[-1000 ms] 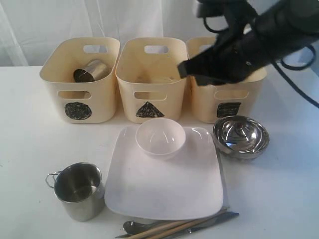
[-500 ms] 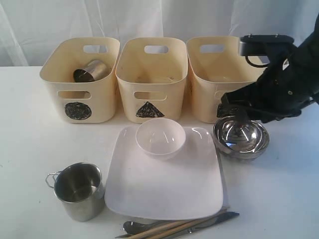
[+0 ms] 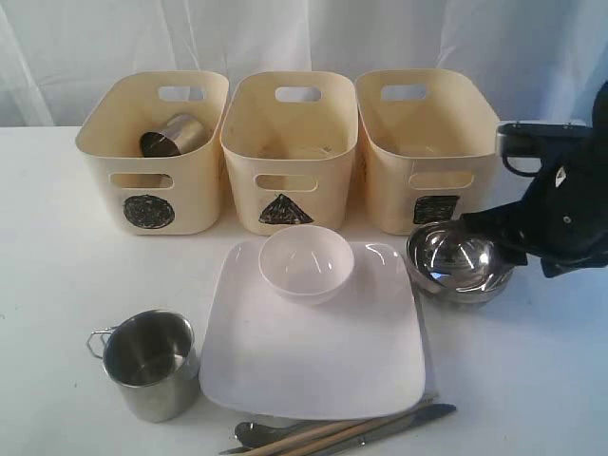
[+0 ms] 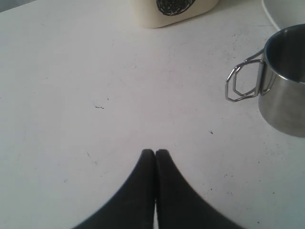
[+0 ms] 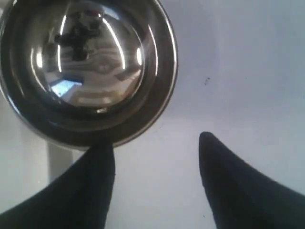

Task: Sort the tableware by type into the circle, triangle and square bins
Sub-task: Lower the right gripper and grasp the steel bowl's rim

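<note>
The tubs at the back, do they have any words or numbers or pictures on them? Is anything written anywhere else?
A black scribbled circle, on the left cream tub.
A black scribbled triangle, on the middle cream tub.
A black scribbled square, on the right cream tub.
No letters, numbers or brand names show anywhere.

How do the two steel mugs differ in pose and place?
The binned mug lies tipped on its side in the circle bin; the table mug stands upright on the table beside the plate. The table mug's wire handle shows; the binned mug's does not. Both are plain steel.
</note>
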Controlling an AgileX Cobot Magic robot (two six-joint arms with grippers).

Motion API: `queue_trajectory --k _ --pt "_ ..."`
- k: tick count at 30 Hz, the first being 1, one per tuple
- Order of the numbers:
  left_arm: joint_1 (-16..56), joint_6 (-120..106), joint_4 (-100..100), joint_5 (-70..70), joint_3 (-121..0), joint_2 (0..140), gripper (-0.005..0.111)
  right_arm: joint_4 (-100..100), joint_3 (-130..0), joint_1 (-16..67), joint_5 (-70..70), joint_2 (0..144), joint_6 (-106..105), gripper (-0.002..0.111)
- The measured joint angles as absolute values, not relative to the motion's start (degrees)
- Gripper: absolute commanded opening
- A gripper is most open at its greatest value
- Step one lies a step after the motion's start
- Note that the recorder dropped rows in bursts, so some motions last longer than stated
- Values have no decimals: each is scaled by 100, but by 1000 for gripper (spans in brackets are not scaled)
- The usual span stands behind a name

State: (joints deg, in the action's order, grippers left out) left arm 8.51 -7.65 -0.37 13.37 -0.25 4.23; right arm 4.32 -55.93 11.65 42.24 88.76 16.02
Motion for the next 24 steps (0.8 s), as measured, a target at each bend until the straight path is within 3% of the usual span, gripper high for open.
queue_trajectory --k 11,20,24 --pt "851 -765 -37 1337 -25 423 0 432 -5585 1062 3263 9929 1935 50" --pt "851 -765 -37 1337 -25 423 0 442 -5585 1028 3040 10158 1988 1" --pt "851 -765 -37 1337 -25 423 0 411 -5605 1028 2953 10130 1997 0"
